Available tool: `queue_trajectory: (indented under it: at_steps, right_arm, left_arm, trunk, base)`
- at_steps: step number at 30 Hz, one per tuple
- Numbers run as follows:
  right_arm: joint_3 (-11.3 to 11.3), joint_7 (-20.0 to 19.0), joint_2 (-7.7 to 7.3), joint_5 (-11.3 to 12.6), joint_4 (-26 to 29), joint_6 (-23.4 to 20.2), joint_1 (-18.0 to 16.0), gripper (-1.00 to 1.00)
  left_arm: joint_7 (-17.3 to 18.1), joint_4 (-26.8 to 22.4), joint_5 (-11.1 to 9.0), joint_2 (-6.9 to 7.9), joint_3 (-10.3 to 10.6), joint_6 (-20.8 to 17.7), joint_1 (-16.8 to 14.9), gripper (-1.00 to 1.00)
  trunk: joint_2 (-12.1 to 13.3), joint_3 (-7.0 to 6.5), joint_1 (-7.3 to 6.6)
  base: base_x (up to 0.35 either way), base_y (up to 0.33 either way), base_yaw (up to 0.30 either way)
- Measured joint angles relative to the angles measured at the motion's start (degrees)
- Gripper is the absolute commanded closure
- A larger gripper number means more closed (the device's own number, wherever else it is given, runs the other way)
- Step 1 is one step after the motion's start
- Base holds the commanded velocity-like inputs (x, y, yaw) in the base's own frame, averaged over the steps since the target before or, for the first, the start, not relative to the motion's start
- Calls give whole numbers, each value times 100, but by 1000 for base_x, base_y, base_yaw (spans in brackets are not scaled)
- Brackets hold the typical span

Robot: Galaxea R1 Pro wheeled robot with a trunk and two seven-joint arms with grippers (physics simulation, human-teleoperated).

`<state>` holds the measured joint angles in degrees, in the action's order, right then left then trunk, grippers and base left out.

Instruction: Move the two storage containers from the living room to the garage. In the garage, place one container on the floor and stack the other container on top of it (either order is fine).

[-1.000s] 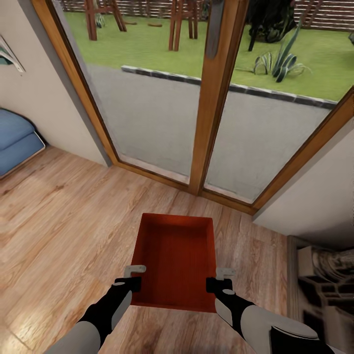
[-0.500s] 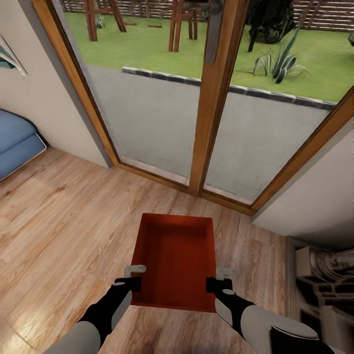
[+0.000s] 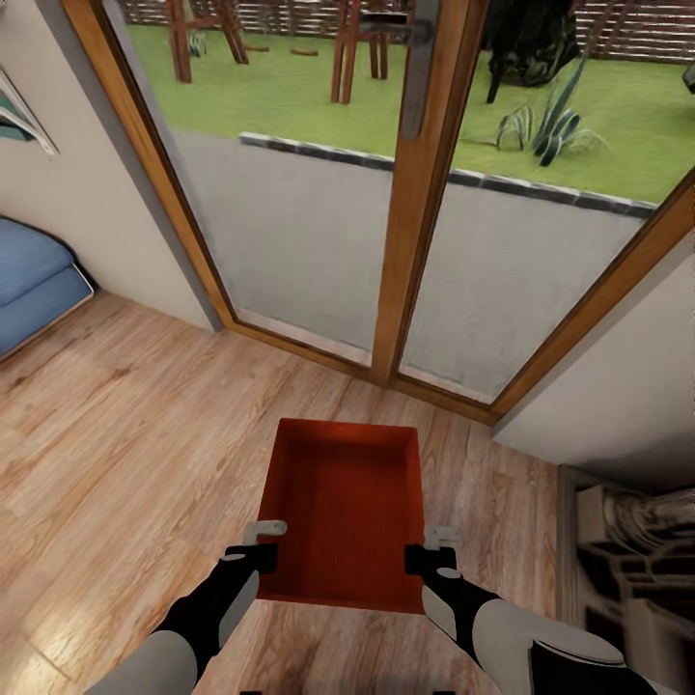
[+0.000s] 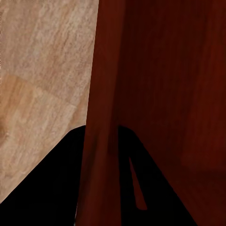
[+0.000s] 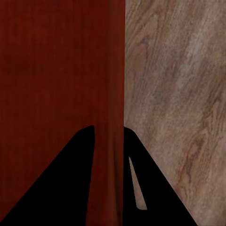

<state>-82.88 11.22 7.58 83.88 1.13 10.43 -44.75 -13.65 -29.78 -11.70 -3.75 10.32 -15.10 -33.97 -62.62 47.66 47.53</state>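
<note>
Head view: storage container (image 3: 343,512) carried above the wood-plank floor (image 3: 125,425), near the glass doors (image 3: 405,193). Wrist views: left tool (image 4: 101,141) and right tool (image 5: 109,141) each pinch a side wall.

Your head view cuts the blue sofa (image 3: 34,280) off at its left edge and the dark shelf unit (image 3: 632,569) at the right and bottom edges, its contents too blurred to name. In both wrist views the storage container (image 4: 160,94) runs past the frame, so you see just one thin wall and part of the inside. The wall's pinched stretch shows between the black fingers.
</note>
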Motion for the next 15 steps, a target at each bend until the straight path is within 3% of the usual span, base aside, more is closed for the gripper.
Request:
queue_trajectory:
  at_steps: [15]
  right_arm:
    - [-30, -5, 1, 50, -3, 36, 2, 100]
  left_arm:
    - [4, -13, 29, -1, -2, 6, -2, 100]
  trunk:
    - [602, -269, -330]
  base:
    - [0, 0, 0]
